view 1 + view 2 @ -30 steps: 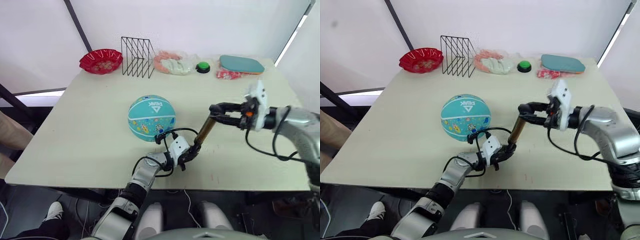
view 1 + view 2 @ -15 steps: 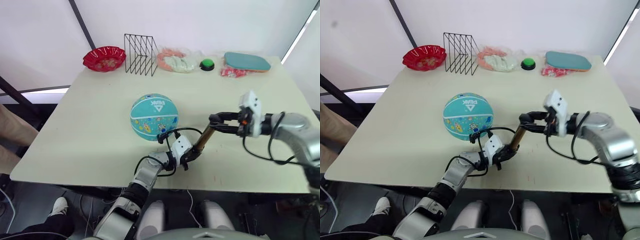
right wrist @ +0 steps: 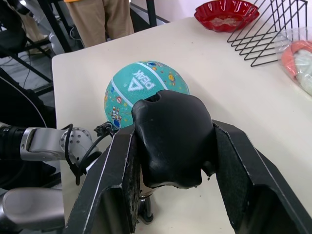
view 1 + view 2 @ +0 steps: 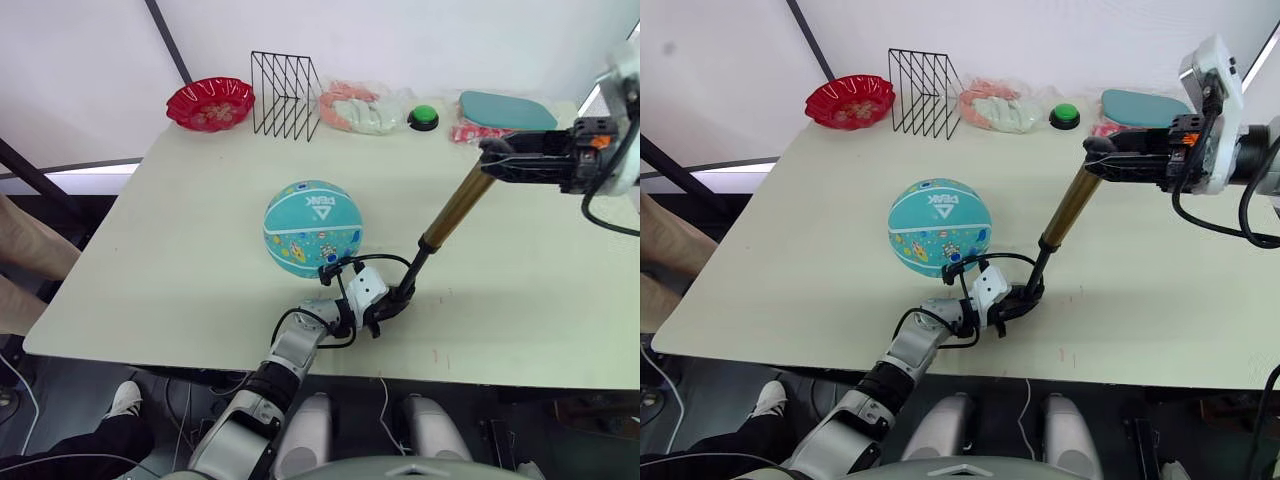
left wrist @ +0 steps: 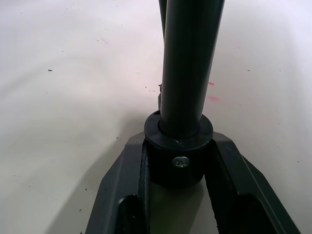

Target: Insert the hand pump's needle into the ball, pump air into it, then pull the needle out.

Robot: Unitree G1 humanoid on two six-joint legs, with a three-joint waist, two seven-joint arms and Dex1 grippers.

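Beige table carries ball, red bowl, wire rack, green button

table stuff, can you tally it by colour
red: 2, bowl, packet
teal: 2, ball, paddle
black: 1, wire rack
green: 1, button
gold: 1, hand pump
pink-white: 1, bag
total: 8

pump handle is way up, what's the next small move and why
Probably push the handle back down toward the base. The pump is drawn out, the left gripper clamps its base on the table, and the hose runs to the ball, so a downstroke should send air in.
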